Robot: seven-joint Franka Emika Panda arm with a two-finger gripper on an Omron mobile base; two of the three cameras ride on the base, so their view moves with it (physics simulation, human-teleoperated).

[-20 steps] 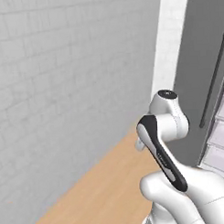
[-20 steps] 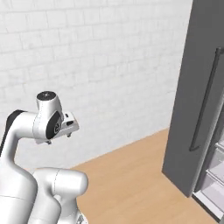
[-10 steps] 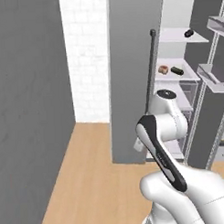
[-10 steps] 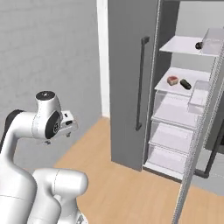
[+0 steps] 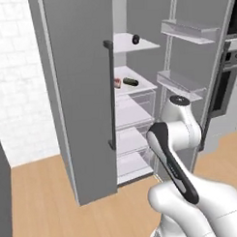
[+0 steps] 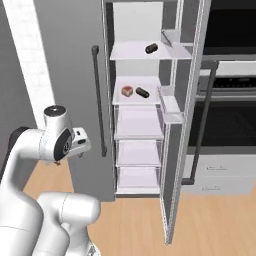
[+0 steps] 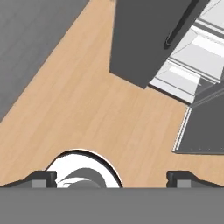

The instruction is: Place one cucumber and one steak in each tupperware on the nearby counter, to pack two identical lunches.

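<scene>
The whole picture has swung in the last second: bare brick wall and floor then, an open fridge (image 6: pixel 140 100) now filling the centre of both base views. That is the base turning, not the things moving, and it means the food is at last in front of the robot.

On the middle shelf (image 6: pixel 135 98), upper centre of the right base view, 1 steak (image 6: pixel 127 91) lies just beside 1 cucumber (image 6: pixel 142 92). A 2nd cucumber (image 6: pixel 151 48) sits on the top shelf. In the left base view they show as the steak (image 5: pixel 117 82), the cucumber (image 5: pixel 130 82) and the upper one (image 5: pixel 135 39). The 2nd steak I cannot find.

The gripper (image 7: pixel 111 177), at the bottom of the hand view, points down at the wooden floor (image 7: pixel 100 118), its fingers spread wide and holding nothing.

Judged from this, picking has not yet begun.
</scene>
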